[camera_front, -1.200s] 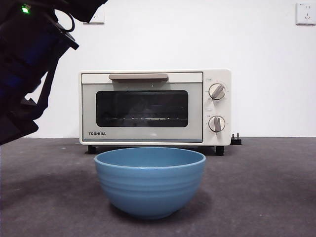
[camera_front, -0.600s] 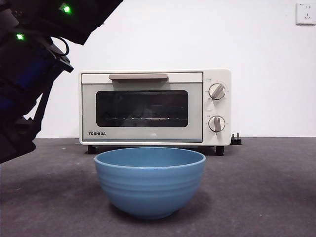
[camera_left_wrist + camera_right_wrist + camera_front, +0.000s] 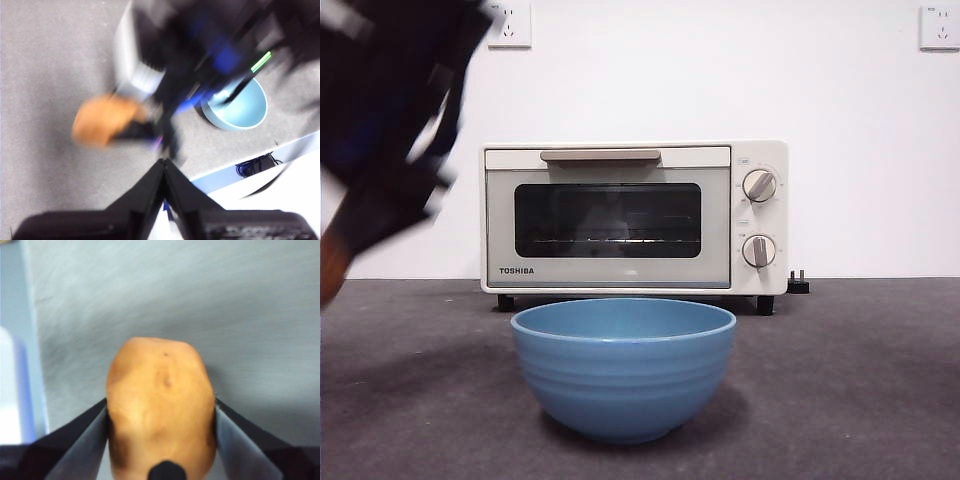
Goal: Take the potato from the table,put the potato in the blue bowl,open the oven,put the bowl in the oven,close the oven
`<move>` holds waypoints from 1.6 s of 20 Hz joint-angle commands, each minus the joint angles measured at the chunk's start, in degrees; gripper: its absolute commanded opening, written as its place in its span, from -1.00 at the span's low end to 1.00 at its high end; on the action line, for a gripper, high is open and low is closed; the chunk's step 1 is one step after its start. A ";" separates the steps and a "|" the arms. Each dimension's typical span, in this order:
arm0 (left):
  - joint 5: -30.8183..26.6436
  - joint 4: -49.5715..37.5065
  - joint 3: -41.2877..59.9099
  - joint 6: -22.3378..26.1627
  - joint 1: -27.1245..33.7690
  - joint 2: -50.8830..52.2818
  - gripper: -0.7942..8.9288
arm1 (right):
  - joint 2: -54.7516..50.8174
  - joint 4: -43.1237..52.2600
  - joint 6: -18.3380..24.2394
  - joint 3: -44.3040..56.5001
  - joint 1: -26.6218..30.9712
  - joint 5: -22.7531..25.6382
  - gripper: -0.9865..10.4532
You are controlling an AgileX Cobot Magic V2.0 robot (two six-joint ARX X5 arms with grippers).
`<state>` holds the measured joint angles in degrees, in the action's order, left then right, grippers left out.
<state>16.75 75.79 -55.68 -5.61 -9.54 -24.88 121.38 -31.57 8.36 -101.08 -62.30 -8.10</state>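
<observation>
At nine o'clock in the front view, the potato (image 3: 161, 412) is held clamped between the right gripper (image 3: 161, 415) jaws above the table (image 3: 840, 380). It should be carried level over the blue bowl (image 3: 623, 370) at six o'clock and released low. The potato looks smooth, rounded, orange-brown. The left gripper (image 3: 164, 172) is pressed closed, empty.

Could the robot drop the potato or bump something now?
Maybe. The right gripper pinches the round, smooth potato only at its sides, so it could slip out. The arm looks blurred in the front view, probably moving fast, which may shake it loose. The blue bowl stands close in front of the oven, so a low pass could knock its rim.
</observation>
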 commanded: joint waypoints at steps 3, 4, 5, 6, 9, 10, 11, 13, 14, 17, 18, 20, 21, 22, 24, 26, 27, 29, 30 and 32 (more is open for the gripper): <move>0.15 -0.17 -0.09 0.20 -0.22 0.26 -0.85 | -5.84 -12.35 -0.28 -2.27 4.68 2.21 -0.85; 0.15 -0.17 -0.09 0.17 -0.22 0.26 -0.85 | -7.61 -16.04 -0.28 -2.27 5.81 2.56 -0.85; 0.13 -0.17 -0.09 0.20 -0.22 0.26 -0.85 | -9.18 -19.78 -0.28 -2.27 6.60 3.26 -0.85; 0.13 -0.17 -0.09 0.20 -0.22 0.26 -0.85 | -10.80 -23.67 -0.39 -2.25 7.37 4.28 -0.85; 0.11 -0.20 -0.09 0.20 -0.22 0.24 -0.85 | -14.91 -34.47 -0.66 -2.03 8.66 6.64 -0.85; 0.13 -0.20 -0.09 0.20 -0.22 0.24 -0.85 | -16.59 -36.46 -0.68 -1.49 8.76 6.67 -0.85; 0.13 -0.20 -0.09 0.20 -0.22 0.24 -0.85 | -18.82 -37.00 -0.68 -0.13 8.76 6.62 -0.85; 0.11 -0.22 -0.09 0.20 -0.20 0.22 -0.85 | -24.81 -35.28 -1.01 5.31 8.72 6.62 -0.85; 0.02 -0.24 -0.09 0.22 -0.20 0.13 -0.85 | -28.20 -33.97 -2.19 9.05 8.70 6.62 -0.85; -0.28 -0.33 -0.09 0.26 -0.20 -0.96 -0.85 | -39.08 -28.26 -5.95 21.94 8.72 6.64 -0.85; -0.28 -0.44 -0.09 0.26 -0.20 -1.57 -0.85 | -42.53 -26.25 -7.48 26.21 8.74 6.64 -0.85; -0.26 -1.70 -0.09 0.24 -0.20 -2.97 -0.85 | -48.04 -22.43 -10.73 33.83 8.74 6.60 -0.85; -0.26 -2.58 -0.09 0.26 -0.20 -3.74 -0.85 | -49.83 -20.35 -12.70 37.18 8.72 6.54 -0.85; -0.24 -3.45 -0.09 0.26 -0.20 -4.55 -0.85 | -50.75 -17.51 -14.08 40.24 8.72 6.51 -0.85; -0.24 -5.03 -0.09 0.28 -0.20 -6.40 -0.85 | -50.69 -10.73 -14.78 45.37 8.74 6.16 -0.85; -0.26 -5.16 -0.09 1.29 -0.20 -8.33 -0.85 | -49.53 -3.89 -15.80 49.11 8.72 6.19 -0.85; -0.26 -4.92 -0.09 2.19 -0.20 -9.22 -0.85 | -48.68 -1.36 -17.25 50.21 8.72 6.16 -0.85; -0.28 -5.03 -0.09 3.43 -0.20 -10.69 -0.85 | -47.10 2.64 -17.42 51.25 8.74 6.23 -0.85; -0.26 -5.20 -0.09 3.74 -0.20 -11.21 -0.85 | -46.29 4.85 -17.49 51.52 8.74 6.14 -0.85; -0.28 -5.53 -0.09 4.55 -0.20 -12.04 -0.85 | -44.44 7.76 -17.57 51.52 8.74 5.95 -0.85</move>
<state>16.56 70.89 -55.68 -2.46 -9.54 -37.06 76.49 -23.88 -8.47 -50.15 -53.54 -1.93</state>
